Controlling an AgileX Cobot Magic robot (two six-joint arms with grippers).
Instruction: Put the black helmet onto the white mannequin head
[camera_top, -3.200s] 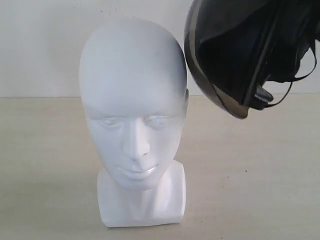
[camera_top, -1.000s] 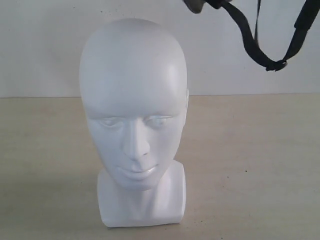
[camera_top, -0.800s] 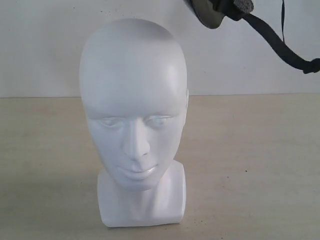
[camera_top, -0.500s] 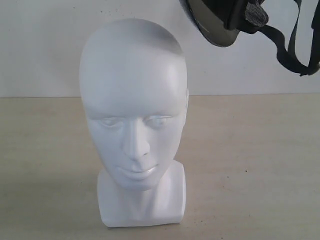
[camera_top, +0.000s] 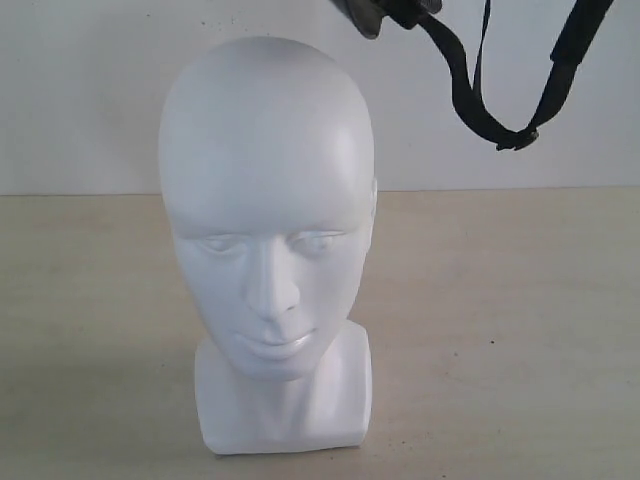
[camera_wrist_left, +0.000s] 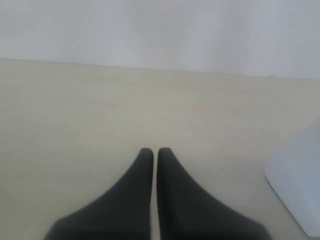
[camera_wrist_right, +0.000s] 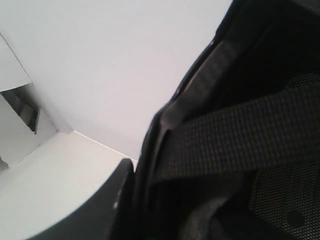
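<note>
lifted higher than a moment ago, the black helmet (camera_top: 365, 14) hangs above-right of the white mannequin head (camera_top: 265, 200) on the bench (camera_top: 500, 300), right fingers (camera_wrist_right: 100, 215) clamped on its rim; left fingers (camera_wrist_left: 135, 200) together.

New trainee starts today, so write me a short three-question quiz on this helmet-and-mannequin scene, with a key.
1. True or false: the black helmet sits on the white mannequin head.
2. What dangles below the helmet in the exterior view? A) a chin strap B) a power cable C) a towel
3. Fill in: the left gripper is ____, holding nothing.

Key: 1 false, the helmet hangs in the air, higher than the head and off to one side; 2 A; 3 shut.
</note>
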